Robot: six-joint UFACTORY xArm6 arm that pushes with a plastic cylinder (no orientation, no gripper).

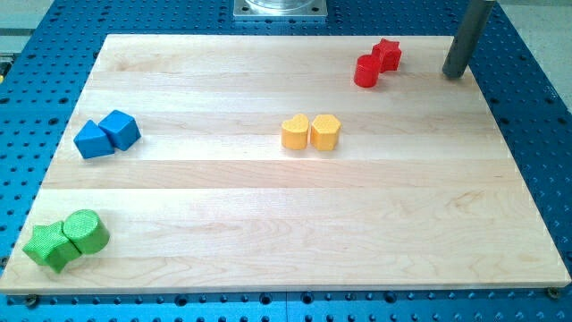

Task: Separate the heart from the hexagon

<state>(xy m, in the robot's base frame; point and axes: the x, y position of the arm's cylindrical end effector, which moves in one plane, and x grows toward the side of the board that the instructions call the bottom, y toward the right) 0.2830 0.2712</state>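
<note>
A yellow heart and a yellow hexagon stand side by side near the middle of the wooden board. They touch, with the heart on the view's left. My tip rests on the board near its top right corner, far up and to the right of the yellow pair. It touches no block.
A red star and a red round block touch each other just left of my tip. Two blue blocks sit at the left edge. A green star and a green round block sit at the bottom left corner.
</note>
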